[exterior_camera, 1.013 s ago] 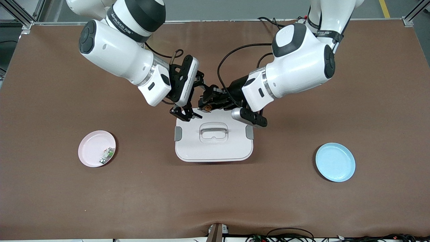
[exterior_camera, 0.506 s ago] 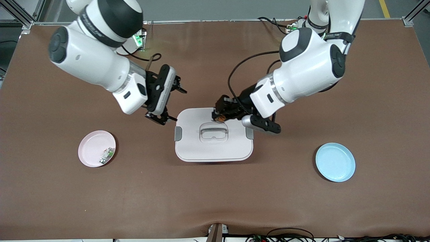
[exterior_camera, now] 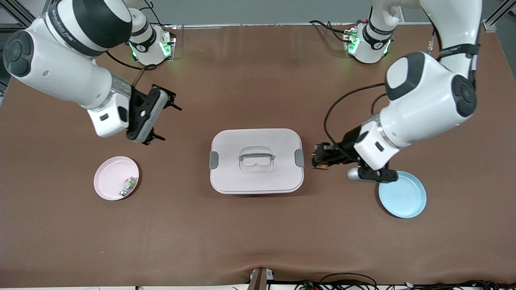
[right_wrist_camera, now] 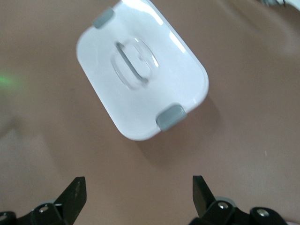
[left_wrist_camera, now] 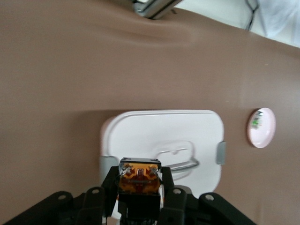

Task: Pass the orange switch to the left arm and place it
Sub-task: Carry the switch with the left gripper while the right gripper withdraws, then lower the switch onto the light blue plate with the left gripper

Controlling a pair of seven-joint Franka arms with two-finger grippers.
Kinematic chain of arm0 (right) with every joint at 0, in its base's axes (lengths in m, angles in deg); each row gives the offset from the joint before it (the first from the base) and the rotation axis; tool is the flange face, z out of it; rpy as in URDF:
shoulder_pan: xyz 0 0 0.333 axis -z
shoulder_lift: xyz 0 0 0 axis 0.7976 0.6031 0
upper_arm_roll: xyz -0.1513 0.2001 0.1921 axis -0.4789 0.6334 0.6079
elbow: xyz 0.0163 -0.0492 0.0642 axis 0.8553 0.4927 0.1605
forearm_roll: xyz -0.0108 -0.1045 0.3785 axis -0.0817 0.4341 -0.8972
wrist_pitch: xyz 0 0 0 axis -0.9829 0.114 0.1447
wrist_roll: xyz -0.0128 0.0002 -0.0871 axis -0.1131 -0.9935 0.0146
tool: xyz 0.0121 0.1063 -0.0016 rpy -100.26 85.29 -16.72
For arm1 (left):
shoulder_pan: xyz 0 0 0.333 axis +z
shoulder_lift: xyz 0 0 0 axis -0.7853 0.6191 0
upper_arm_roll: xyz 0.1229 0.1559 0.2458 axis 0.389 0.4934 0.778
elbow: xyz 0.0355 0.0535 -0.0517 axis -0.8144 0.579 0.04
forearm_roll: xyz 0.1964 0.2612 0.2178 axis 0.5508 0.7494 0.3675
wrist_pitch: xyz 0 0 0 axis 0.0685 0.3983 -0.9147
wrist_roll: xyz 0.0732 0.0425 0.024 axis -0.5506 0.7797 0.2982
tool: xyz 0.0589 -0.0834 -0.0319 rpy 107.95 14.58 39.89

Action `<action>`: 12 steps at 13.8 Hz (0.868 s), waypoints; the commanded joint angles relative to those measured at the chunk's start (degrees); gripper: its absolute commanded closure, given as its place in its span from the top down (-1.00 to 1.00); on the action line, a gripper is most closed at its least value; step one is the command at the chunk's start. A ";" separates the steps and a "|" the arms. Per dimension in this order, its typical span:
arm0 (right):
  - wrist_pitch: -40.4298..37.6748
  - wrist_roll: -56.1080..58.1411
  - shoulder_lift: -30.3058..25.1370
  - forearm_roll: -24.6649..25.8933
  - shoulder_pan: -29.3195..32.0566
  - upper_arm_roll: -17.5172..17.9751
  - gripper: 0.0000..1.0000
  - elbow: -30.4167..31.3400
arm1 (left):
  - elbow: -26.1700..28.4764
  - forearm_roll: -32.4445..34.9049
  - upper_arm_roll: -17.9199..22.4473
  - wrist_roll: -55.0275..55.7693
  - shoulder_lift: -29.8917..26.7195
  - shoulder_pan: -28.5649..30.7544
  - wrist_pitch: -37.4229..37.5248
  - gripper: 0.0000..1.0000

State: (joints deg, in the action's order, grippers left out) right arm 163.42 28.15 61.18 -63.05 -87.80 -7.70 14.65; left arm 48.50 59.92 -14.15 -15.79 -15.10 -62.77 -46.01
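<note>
The orange switch (exterior_camera: 321,164), black with an orange face, is held in my left gripper (exterior_camera: 320,158), which is shut on it in the air over bare table between the box and the blue plate (exterior_camera: 402,195). The left wrist view shows the switch (left_wrist_camera: 138,176) clamped between the two fingers, with the box (left_wrist_camera: 154,136) past it. The box (exterior_camera: 256,160), white with grey latches and a grey handle, stands mid-table. My right gripper (exterior_camera: 165,121) is open and empty over the table at the right arm's end, above the pink plate. Its wrist view shows spread fingertips (right_wrist_camera: 75,192) and the box (right_wrist_camera: 140,70).
The pink plate (exterior_camera: 115,178) at the right arm's end holds a small white-and-green component (exterior_camera: 128,185). The blue plate lies at the left arm's end, beside my left wrist. Brown mat covers the table.
My left gripper carried the switch from over the box's farther part off toward the blue plate. My right gripper drew back, open, from the box toward the right arm's end.
</note>
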 commanded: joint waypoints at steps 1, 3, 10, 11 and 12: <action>0.37 -5.84 -6.23 4.50 2.89 0.20 1.00 8.46 | 3.23 1.39 -0.40 -7.70 -0.71 4.50 2.28 -1.00; 0.28 -11.02 -8.69 8.99 6.05 0.20 1.00 12.15 | 5.87 1.48 -0.31 -14.49 -0.63 8.63 2.54 -1.00; 0.37 -15.09 -11.95 20.85 22.39 0.20 1.00 15.87 | 13.34 16.67 -0.31 -26.37 0.08 14.53 -0.79 -1.00; 0.80 -15.18 -12.65 22.96 24.42 0.20 1.00 15.78 | 14.74 17.21 -0.31 -28.12 0.16 15.93 -2.45 -1.00; 1.07 -15.18 -13.01 24.28 25.92 0.20 1.00 15.43 | 16.50 17.21 -0.31 -30.06 0.16 16.55 -4.65 -1.00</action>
State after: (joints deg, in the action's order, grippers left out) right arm 163.85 14.51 51.16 -41.81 -64.98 -8.60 28.91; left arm 61.54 75.76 -13.91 -42.18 -14.21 -48.05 -47.07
